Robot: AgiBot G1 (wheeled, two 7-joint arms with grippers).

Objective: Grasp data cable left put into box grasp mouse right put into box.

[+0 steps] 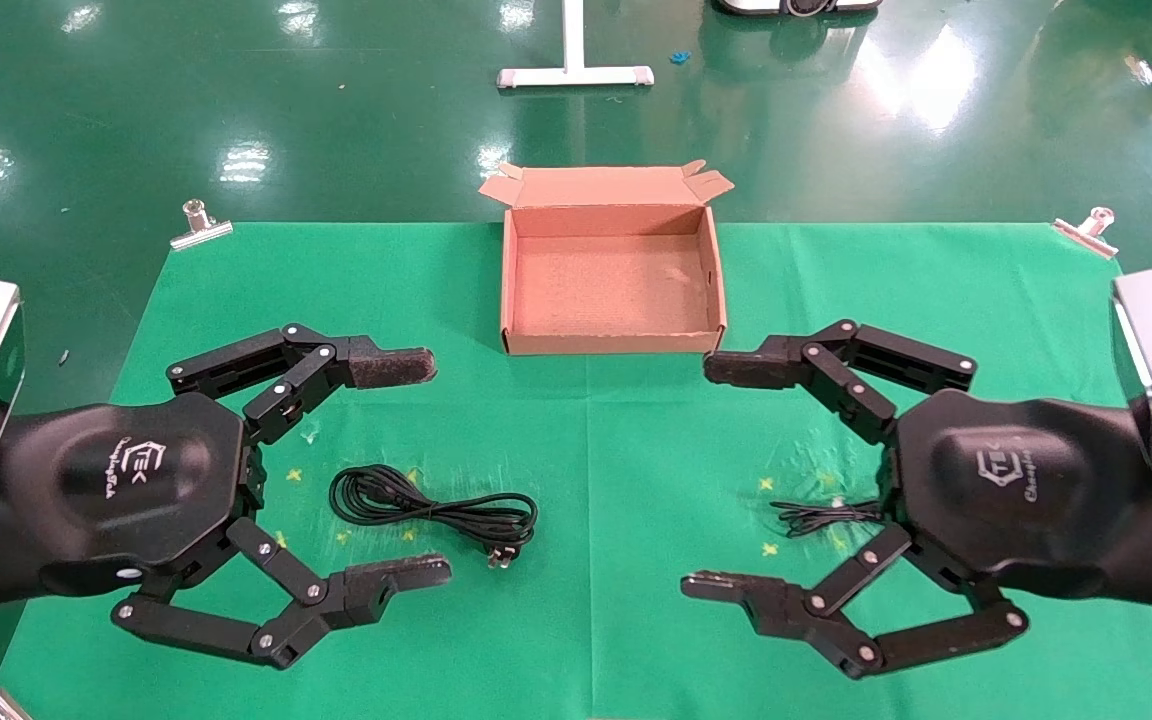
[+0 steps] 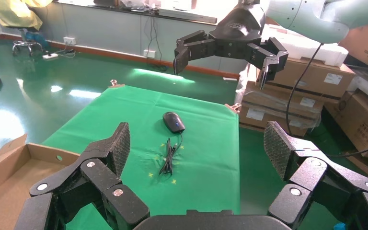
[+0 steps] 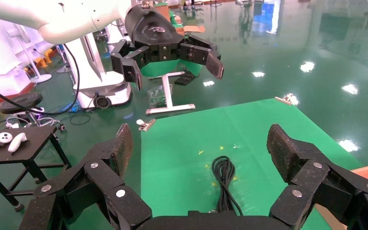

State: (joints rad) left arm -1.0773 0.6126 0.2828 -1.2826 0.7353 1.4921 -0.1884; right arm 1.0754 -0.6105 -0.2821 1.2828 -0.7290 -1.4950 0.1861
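On the green cloth [image 1: 636, 450] the data cable [image 1: 431, 510] lies coiled just beside the left gripper [image 1: 406, 470], whose fingers are spread wide and hold nothing. To grasp well, I think it should come down over the thick bundle of loops, not the plug end. Right gripper [image 1: 706, 475] is also wide open, above the mouse [image 2: 174, 121]. Behind both, the box [image 1: 612, 345] stands open and empty
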